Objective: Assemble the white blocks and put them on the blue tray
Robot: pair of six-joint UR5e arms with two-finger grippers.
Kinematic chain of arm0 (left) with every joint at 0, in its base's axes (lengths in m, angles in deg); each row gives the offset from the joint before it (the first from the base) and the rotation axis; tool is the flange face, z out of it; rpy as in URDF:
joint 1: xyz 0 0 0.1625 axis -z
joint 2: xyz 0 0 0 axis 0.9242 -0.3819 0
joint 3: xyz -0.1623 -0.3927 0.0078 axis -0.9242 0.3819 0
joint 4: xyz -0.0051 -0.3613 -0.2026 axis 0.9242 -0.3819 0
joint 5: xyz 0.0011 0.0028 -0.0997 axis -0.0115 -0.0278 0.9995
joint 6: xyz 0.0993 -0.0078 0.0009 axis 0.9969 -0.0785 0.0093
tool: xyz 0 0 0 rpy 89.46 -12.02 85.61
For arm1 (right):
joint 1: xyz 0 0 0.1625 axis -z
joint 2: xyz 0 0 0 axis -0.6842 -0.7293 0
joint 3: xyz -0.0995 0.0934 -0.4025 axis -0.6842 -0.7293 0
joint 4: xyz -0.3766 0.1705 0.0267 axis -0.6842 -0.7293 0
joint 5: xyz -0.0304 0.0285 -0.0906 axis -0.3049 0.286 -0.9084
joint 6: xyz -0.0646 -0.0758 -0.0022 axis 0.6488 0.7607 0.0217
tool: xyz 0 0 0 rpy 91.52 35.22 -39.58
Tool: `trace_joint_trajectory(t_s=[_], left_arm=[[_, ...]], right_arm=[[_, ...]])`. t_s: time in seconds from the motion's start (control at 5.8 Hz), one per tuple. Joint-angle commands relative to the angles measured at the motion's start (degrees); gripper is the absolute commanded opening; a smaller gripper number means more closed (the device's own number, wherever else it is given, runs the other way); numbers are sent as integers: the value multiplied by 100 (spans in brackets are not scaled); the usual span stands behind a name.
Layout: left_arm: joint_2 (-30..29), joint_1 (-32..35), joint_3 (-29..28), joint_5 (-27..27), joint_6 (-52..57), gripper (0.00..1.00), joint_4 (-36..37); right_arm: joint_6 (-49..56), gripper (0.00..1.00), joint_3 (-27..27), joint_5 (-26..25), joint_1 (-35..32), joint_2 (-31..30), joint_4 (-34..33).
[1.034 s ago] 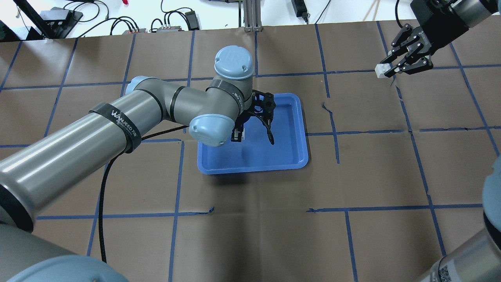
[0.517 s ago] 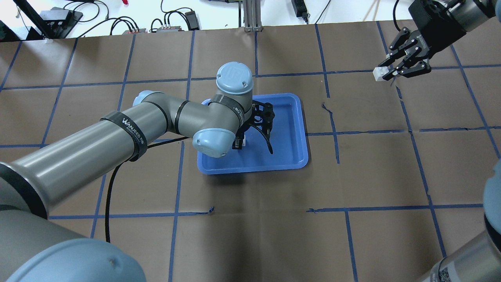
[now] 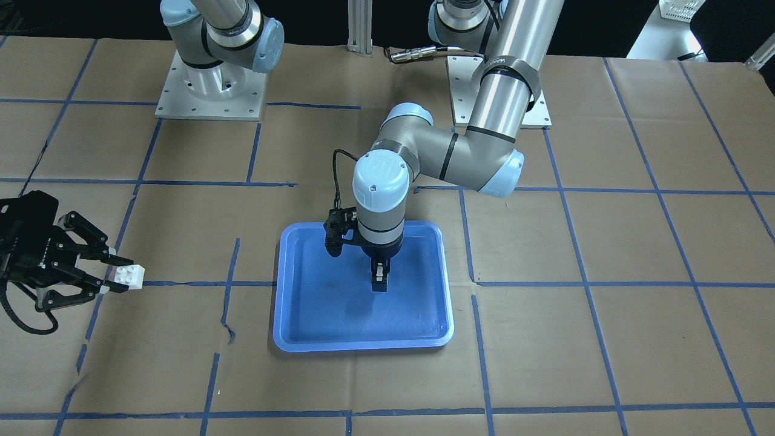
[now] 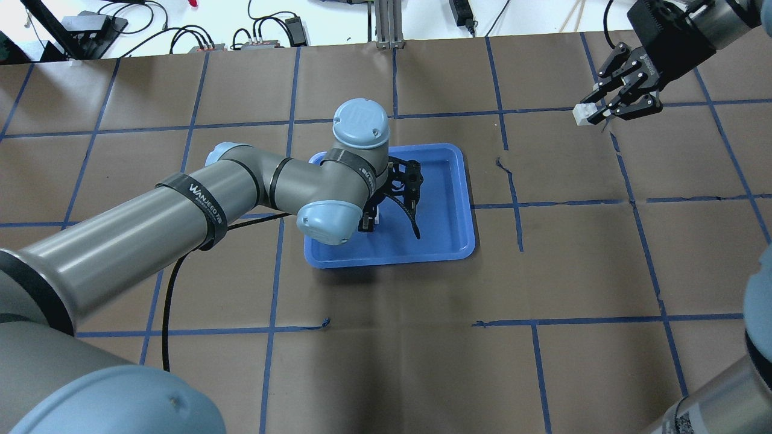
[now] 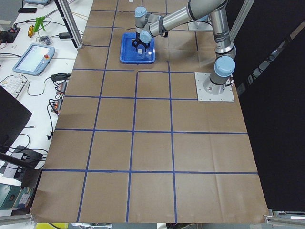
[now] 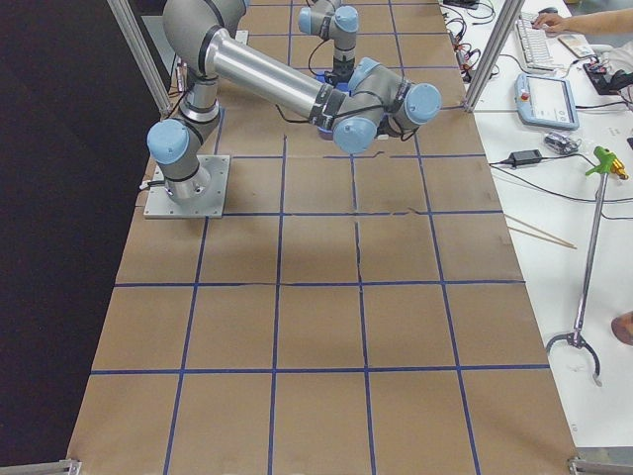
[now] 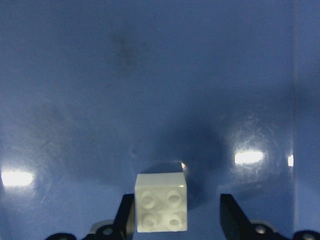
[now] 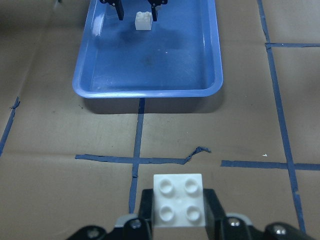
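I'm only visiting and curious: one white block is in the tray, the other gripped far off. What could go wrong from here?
1. The tray block sits right beside one finger of the open left jaws; pulling away might drag or tip it.
2. The held block in the right jaws is far from the tray; it could slip on the way.
3. Pressing them together on the glossy tray, the loose block may slide.

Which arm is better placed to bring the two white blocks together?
Right, probably. The right gripper grips one white block, while the left gripper stands open around the other block in the blue tray.
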Motion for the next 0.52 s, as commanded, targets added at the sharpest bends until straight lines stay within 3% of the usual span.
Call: trace_joint_trajectory(t_s=[0.0, 0.34], left_arm=[[2, 0, 11, 35, -1, 87, -14], [116, 0, -15, -26, -1, 88, -75]], right_arm=[[-14, 25, 130, 80, -55, -2, -54], [-40, 25, 392, 124, -204, -37, -315]])
